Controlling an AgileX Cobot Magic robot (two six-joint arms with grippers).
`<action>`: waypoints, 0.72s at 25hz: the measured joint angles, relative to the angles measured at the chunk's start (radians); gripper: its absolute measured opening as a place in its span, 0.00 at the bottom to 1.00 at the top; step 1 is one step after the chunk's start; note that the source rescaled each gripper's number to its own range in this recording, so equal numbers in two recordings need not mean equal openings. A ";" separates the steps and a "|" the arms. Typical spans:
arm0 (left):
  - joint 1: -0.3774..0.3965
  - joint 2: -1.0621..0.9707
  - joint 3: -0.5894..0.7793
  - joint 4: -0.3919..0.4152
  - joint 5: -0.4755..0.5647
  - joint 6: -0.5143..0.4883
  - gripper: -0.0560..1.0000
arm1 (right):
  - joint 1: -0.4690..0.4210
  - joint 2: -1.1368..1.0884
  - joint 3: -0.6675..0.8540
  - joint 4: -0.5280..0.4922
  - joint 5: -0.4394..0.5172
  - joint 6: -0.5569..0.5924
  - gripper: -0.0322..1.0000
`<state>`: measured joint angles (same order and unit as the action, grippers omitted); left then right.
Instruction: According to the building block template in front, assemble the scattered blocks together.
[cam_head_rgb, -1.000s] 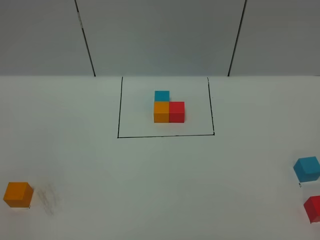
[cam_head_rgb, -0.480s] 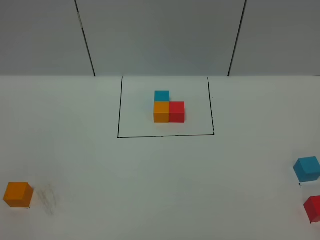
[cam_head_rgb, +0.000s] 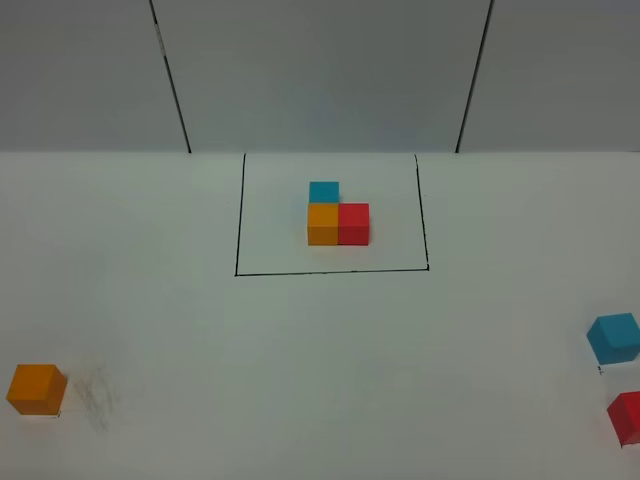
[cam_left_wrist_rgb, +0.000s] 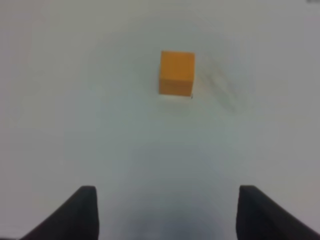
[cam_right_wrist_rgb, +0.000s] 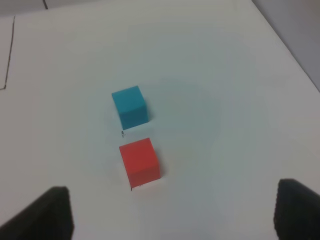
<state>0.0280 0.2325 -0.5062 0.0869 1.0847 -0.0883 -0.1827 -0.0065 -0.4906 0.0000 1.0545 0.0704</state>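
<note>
Okay, left gripper (cam_left_wrist_rgb: 167, 200) first: jaws spread wide and gripping nothing, with only its two dark fingers (cam_left_wrist_rgb: 82, 212) showing at the edge of the left wrist view. The loose orange cube (cam_left_wrist_rgb: 176, 72) sits flat on the white table (cam_left_wrist_rgb: 60, 125) well ahead of this gripper. It is roughly in line with the gap between the fingers and touches neither. A grey smudge (cam_left_wrist_rgb: 222, 87) marks the table just beside the cube.

Right gripper (cam_right_wrist_rgb: 172, 192): also spread wide, holding nothing. The red cube (cam_right_wrist_rgb: 140, 161) is the closer one, ahead of the gripper and a little off the centre line. The sky-blue cube (cam_right_wrist_rgb: 129, 106) sits just beyond the red one, farther from the gripper. A narrow strip of table separates them, so they are not touching.

The exterior high view shows neither gripper. The orange cube (cam_head_rgb: 36, 388) is alone at the near left, with the smudge (cam_head_rgb: 95, 395) on its inner side. The sky-blue cube (cam_head_rgb: 613, 337) and red cube (cam_head_rgb: 628, 417) are at the near right, the red one partly cut off by the frame edge.

The building block template (cam_head_rgb: 337, 218) lies far ahead of both grippers, at mid-table inside the black outline (cam_head_rgb: 240, 215). Its orange and red cubes touch side by side, and its blue cube sits behind the orange one, making an L. It is well apart from all three loose cubes.
</note>
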 joint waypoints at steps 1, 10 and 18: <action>0.000 0.038 0.000 0.009 0.000 -0.003 0.34 | 0.000 0.000 0.000 0.000 0.000 0.000 0.67; 0.000 0.381 -0.021 0.016 -0.339 -0.075 0.34 | 0.000 0.000 0.000 0.000 0.000 0.000 0.67; 0.000 0.713 -0.037 0.003 -0.515 -0.097 0.34 | 0.000 0.000 0.000 0.000 0.000 0.000 0.67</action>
<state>0.0280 0.9459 -0.5437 0.0897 0.5702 -0.1856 -0.1827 -0.0065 -0.4906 0.0000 1.0545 0.0704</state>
